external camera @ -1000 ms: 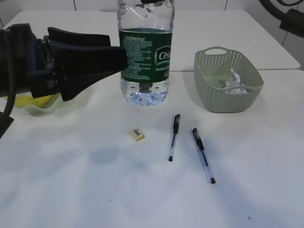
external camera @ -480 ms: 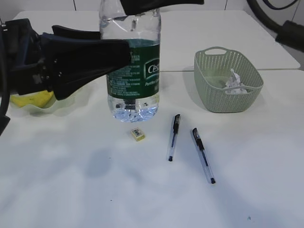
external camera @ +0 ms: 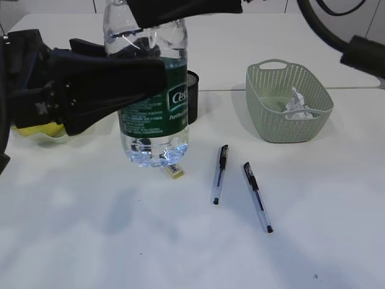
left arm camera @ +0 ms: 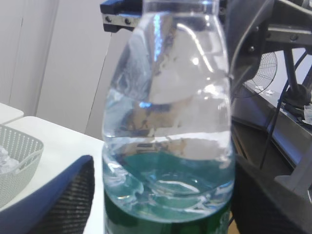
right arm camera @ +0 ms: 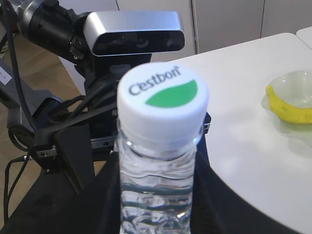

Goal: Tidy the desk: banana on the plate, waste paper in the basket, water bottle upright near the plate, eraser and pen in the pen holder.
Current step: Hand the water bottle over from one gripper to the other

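Note:
The water bottle (external camera: 150,102), clear with a green label and a white cap (right arm camera: 163,100), hangs upright above the table. My right gripper (external camera: 150,12) comes from above and is shut on its neck (right arm camera: 158,195). My left gripper (external camera: 144,72) reaches in from the left and straddles the label, open, with a gap at one finger (left arm camera: 63,195). The banana (external camera: 39,127) lies on the plate (external camera: 55,138) at far left. Waste paper (external camera: 298,102) sits in the green basket (external camera: 289,120). A yellow eraser (external camera: 175,171) and two pens (external camera: 220,174) (external camera: 257,195) lie on the table. The black pen holder (external camera: 193,90) stands behind the bottle.
The white table (external camera: 180,253) stretches forward from the pens. The basket's rim (left arm camera: 19,156) shows at the left of the left wrist view. The left arm's black body (external camera: 24,84) covers part of the plate area.
The bottle has travelled left and lower in the view, carried by the right gripper with the left gripper alongside. The pen holder now shows behind it, and the eraser is partly covered.

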Controlling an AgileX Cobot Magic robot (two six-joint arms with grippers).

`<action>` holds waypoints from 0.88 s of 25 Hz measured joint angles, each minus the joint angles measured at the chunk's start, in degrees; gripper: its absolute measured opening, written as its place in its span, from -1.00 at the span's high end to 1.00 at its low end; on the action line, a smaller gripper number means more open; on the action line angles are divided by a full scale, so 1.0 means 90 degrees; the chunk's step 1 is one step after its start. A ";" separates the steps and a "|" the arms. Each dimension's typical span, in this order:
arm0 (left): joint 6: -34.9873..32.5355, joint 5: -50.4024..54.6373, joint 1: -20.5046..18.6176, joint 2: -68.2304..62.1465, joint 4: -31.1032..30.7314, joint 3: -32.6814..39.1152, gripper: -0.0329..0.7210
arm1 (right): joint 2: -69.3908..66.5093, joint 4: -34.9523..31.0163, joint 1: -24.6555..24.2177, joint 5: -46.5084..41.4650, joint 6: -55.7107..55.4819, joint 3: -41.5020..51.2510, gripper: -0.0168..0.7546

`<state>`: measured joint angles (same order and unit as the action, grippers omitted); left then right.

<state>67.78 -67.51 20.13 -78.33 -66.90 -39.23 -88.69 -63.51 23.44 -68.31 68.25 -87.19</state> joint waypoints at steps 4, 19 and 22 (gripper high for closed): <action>0.0065 -0.0003 0.0000 0.0000 -0.0043 0.0000 -0.66 | 0.0000 0.0000 0.0004 -0.0039 0.0000 0.0000 0.35; 0.0123 -0.0080 0.0024 0.0000 -0.0079 0.0000 -0.42 | 0.0000 -0.0098 0.0004 -0.0117 0.0014 0.0000 0.35; 0.0125 -0.0080 0.0024 0.0000 -0.0079 0.0000 -0.34 | 0.0000 -0.0098 0.0004 -0.0117 0.0014 0.0000 0.35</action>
<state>68.91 -68.23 20.34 -78.33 -67.61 -39.23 -88.69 -64.39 23.48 -69.36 68.38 -87.19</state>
